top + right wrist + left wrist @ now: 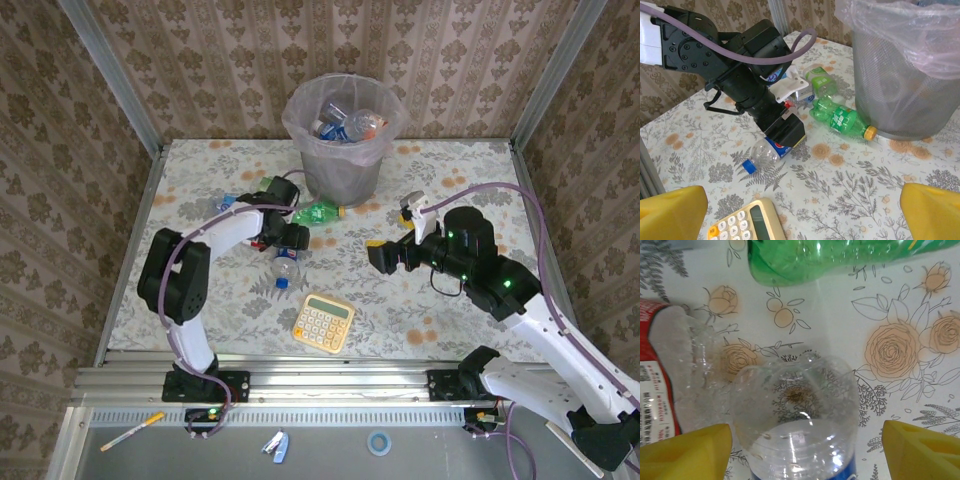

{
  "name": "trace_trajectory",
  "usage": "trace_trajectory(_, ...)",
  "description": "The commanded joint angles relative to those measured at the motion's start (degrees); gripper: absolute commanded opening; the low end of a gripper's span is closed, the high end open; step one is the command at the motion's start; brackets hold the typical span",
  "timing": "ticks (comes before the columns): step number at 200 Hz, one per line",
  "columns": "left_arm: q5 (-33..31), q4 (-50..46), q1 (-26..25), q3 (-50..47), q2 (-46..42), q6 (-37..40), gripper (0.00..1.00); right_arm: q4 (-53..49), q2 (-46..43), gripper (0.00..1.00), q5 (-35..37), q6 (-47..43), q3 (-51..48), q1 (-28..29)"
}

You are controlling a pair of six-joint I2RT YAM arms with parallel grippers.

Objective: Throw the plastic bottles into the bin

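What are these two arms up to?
Two robot arms are clearing plastic bottles into the bin, which already holds several. The left hand is open over a clear blue-labelled bottle on the table, not gripping it. The right hand is open and holds nothing. A green bottle lies beside the bin.

I see round grey bag-lined bin point(343, 170) holding crushed plastic bottles point(348, 124); green plastic bottle point(320, 212) lying at its base; clear blue-capped bottle point(286, 268) on its side nearby.
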Motion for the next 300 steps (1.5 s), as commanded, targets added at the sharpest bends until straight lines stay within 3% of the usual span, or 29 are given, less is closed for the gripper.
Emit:
trace_trajectory(1, -1.01, 0.11, -0.50, 1.28, 1.68, 0.33, 0.76, -1.06, -1.30, 1.00, 1.20, 1.21, -1.06, 0.34)
trace_trajectory(72, -2.30, -0.30, -1.82, 2.13, 4.64, 0.60, 0.75, -0.81, -3.07, 1.00, 1.81, 2.10, -4.04, 0.33)
trace_trajectory(160, -2.31, -0.28, -2.48, 1.87, 6.35, 0.82, 0.58, -0.99, -4.97, 1.00, 2.43, 2.42, -6.42, 0.34)
trace_trajectory(300, 1.89, 3.85, -3.67, -1.31, -3.11, 0.82, 0.46, 0.53, -7.27, 1.00, 4.38, 3.79, -11.07, 0.30)
